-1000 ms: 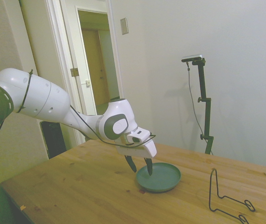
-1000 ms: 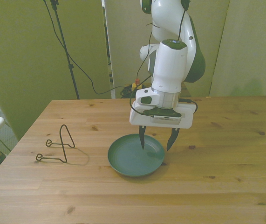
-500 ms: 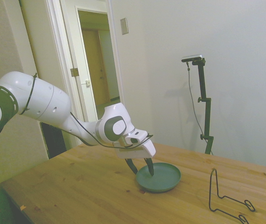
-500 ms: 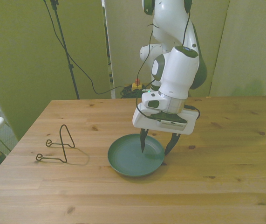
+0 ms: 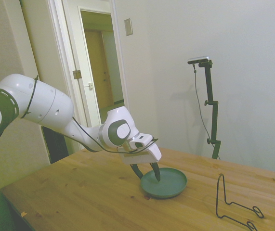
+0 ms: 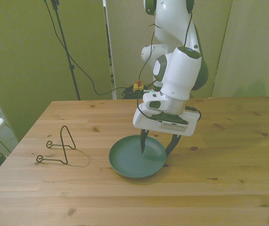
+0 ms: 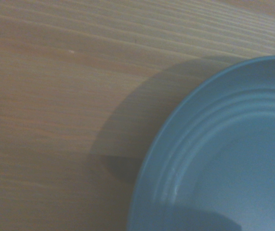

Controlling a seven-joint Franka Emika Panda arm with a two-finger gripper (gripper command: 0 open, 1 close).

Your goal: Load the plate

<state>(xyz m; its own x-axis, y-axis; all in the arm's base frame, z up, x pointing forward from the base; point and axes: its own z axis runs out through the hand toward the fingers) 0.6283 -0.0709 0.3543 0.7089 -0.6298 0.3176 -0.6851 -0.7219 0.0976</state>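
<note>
Near the middle of the tabletop (image 6: 228, 155), the plate (image 6: 134, 162) lay flat while the open gripper (image 6: 158, 143) straddled its rim, one finger inside and one outside, apparently positioned to pinch that edge; the wire stand (image 6: 59, 148) stood well apart.

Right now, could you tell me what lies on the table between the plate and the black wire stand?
Nothing: in the front view, only bare wooden table separates the plate from the wire stand. The side view shows the same bare gap.
</note>
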